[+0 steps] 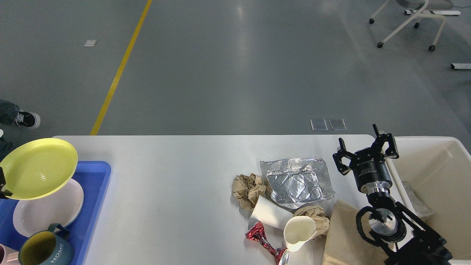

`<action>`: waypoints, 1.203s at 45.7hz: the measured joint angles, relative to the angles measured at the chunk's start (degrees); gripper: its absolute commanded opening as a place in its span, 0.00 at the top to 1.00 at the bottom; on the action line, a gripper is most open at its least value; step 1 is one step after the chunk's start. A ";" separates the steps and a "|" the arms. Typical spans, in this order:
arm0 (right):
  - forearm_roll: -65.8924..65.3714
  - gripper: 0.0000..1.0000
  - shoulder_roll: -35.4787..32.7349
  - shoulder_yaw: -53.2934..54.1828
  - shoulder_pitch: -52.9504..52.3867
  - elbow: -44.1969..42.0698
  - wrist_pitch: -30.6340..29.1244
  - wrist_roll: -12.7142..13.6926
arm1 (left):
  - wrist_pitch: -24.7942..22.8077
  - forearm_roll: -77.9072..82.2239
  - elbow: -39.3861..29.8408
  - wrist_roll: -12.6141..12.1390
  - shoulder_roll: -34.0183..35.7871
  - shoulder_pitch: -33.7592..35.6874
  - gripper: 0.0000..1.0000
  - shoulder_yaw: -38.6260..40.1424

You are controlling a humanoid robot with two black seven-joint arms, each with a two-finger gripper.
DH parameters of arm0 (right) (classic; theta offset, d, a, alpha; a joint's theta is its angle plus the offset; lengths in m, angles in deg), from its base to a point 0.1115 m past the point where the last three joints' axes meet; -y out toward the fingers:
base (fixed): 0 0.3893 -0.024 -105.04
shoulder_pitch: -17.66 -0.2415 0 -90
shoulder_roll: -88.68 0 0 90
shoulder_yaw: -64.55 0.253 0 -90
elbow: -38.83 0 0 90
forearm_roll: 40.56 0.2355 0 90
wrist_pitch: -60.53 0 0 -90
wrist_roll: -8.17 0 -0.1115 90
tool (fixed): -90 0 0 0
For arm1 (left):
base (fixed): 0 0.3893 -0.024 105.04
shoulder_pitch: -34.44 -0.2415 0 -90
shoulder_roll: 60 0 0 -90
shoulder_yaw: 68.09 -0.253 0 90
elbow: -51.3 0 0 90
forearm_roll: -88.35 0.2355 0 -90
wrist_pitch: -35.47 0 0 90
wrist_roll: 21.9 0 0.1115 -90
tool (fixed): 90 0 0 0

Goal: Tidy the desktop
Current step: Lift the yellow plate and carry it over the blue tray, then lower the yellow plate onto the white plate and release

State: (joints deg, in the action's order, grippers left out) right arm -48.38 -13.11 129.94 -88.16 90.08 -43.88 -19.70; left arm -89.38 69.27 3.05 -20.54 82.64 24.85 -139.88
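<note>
The white-grey desktop (176,176) fills the lower view. A yellow plate (36,167) hangs tilted over the blue tray (94,191), above a white plate (55,213). Only a black sliver of my left gripper (3,186) shows at the left edge, shut on the yellow plate's rim. At the right, my right gripper (364,147) stands open and holds nothing, beside a crushed foil tray (296,182). Nearby lie crumpled brown paper (248,189), two white paper cups (270,213), a crushed red can (261,237) and a brown paper bag (346,235).
A teal mug (44,250) sits in the tray's near corner. A cream bin (434,176) stands off the desktop's right end. A person's shoe (25,119) is on the floor at the far left, and a wheeled chair (412,18) at the back right.
</note>
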 measured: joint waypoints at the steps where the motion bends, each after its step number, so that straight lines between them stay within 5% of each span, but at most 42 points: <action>1: 0.00 0.00 0.00 0.00 0.00 0.00 0.00 0.00 | -0.04 -0.01 0.95 -0.05 -0.11 -1.52 1.00 1.11; 20: -0.06 0.00 0.01 0.00 0.00 0.00 0.04 0.00 | -0.09 0.02 17.48 -2.76 -5.25 -19.95 1.00 13.22; 55: -0.01 0.00 0.01 0.00 0.00 -0.01 0.00 0.00 | 0.52 3.61 18.10 -3.70 -8.46 -22.78 1.00 13.67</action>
State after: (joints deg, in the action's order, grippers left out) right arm -48.40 -13.10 129.94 -88.16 90.07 -43.88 -19.70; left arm -88.86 72.88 21.15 -24.24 74.18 2.07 -126.21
